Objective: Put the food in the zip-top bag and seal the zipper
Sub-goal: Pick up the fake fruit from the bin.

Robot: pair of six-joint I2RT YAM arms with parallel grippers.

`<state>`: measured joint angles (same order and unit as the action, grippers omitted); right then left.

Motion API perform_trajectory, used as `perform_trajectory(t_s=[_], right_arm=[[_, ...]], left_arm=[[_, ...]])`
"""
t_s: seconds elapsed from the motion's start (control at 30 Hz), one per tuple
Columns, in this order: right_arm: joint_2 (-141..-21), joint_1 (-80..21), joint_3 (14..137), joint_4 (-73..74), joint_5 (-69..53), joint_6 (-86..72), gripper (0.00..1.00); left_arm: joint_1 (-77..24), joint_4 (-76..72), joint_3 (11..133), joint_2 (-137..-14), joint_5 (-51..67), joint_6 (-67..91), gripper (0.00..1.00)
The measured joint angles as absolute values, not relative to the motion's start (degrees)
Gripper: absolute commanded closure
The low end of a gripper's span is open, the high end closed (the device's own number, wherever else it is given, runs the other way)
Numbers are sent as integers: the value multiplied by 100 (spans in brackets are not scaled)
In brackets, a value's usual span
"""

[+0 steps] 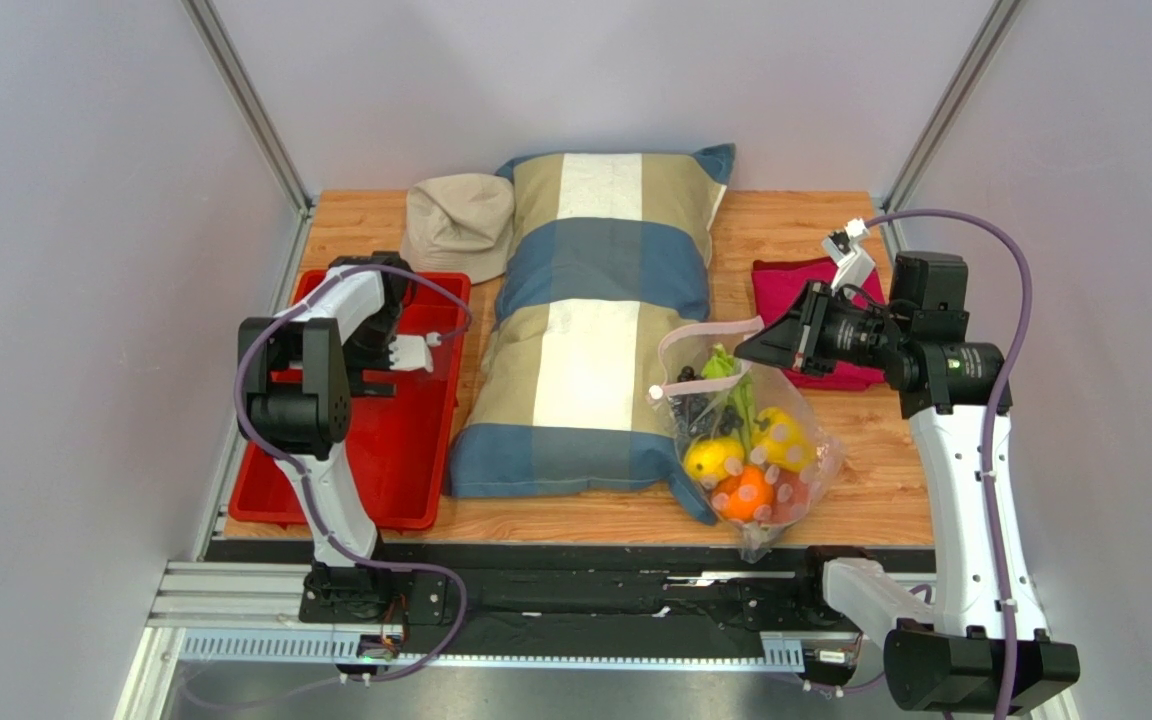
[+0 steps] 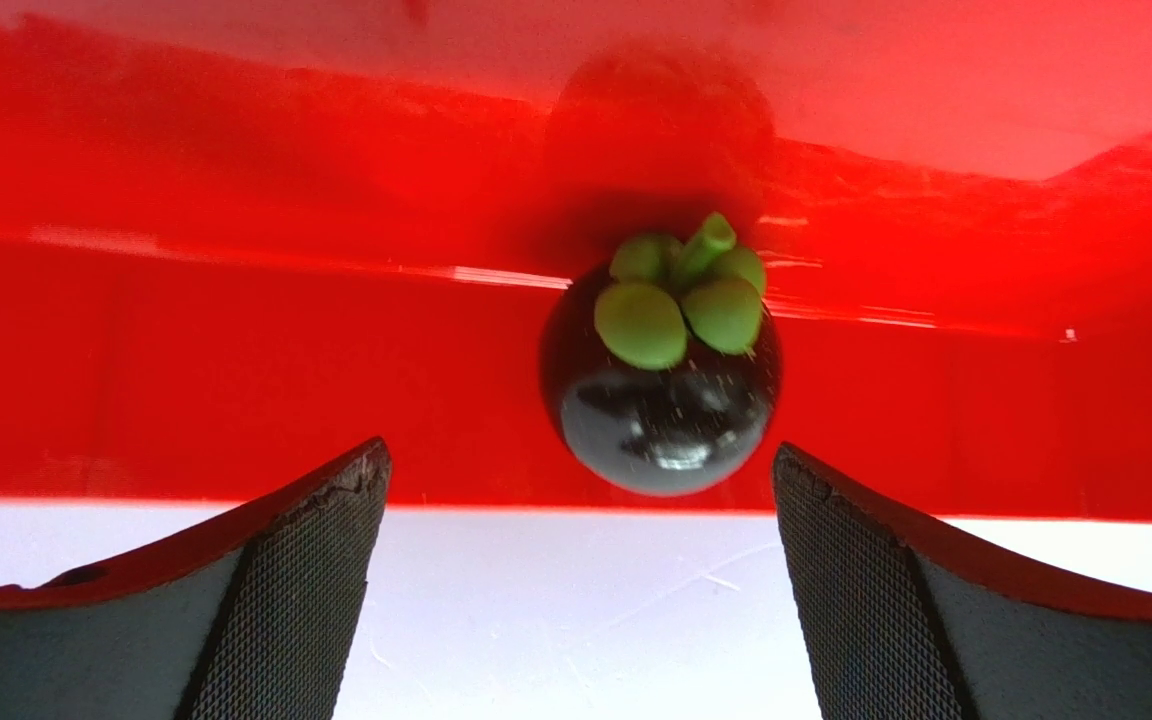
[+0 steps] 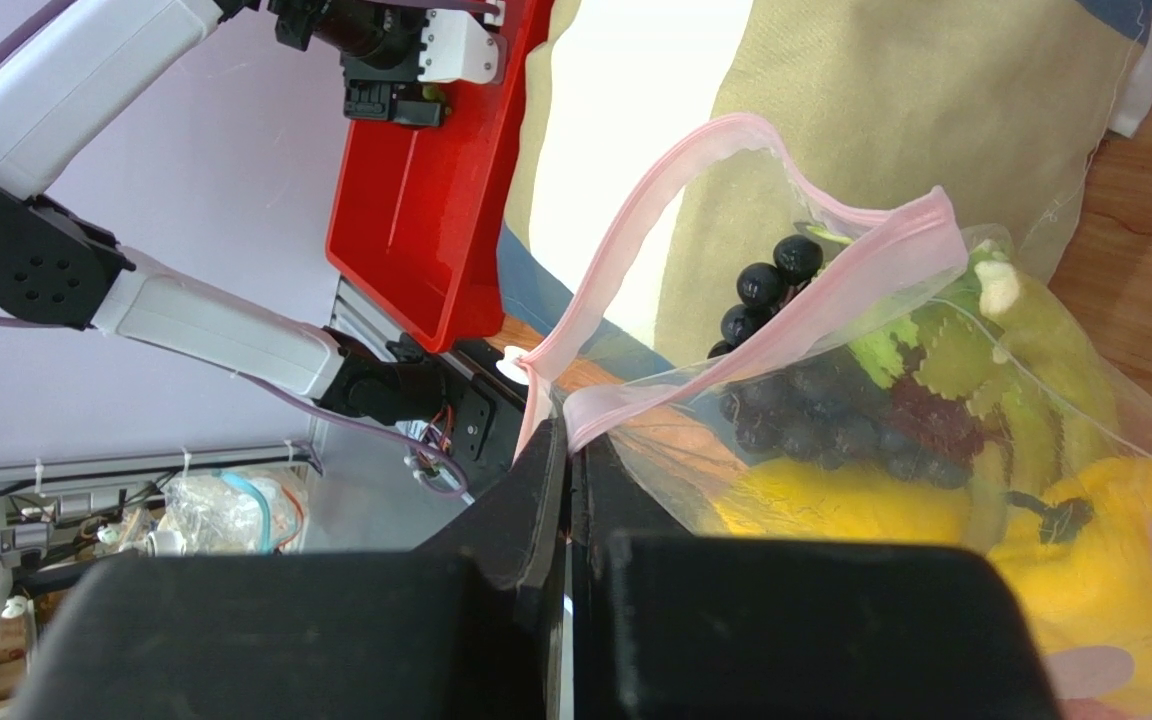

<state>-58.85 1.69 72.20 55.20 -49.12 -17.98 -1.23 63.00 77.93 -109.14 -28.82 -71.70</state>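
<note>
The bag (image 1: 760, 450) is held up near the near right corner, holding two peppers (image 1: 782, 440), one orange (image 1: 745, 492) and one grape cluster (image 3: 800, 420). The right gripper (image 3: 567, 450) is pinching its zipper (image 3: 642, 240). Loading seems to be going on: over the tray (image 1: 387, 465) at the left edge, the left gripper (image 1: 409, 353) is hanging released before one dark fruit (image 2: 660, 383), needing to close on it.

Right tool (image 1: 749, 348) at zip-top bag (image 1: 805, 468) mouth, food (image 1: 746, 492) inside

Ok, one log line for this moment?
left pincer: open, aimed at dark green-capped fruit in red tray | right pincer: shut on zipper of zip-top bag | zipper: unsealed | bag: part-filled
</note>
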Motion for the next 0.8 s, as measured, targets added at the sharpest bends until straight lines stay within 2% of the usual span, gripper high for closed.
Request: perform_trajectory(t_s=[0.5,0.63,0.8], right_arm=[[-5975,169,7314,5680,-4834,-1752,100],[-5979,169,7325,5695,-4810,-1747,100],[-5977,169,7328,5717,-4807,-1747,100]], left_arm=[[316,6034,7365,-11113,-2860,-7590,2],[318,6040,7212,-11113,-2770,-7634,19],[355,6060,7214,-11113,-2687,-7618,46]])
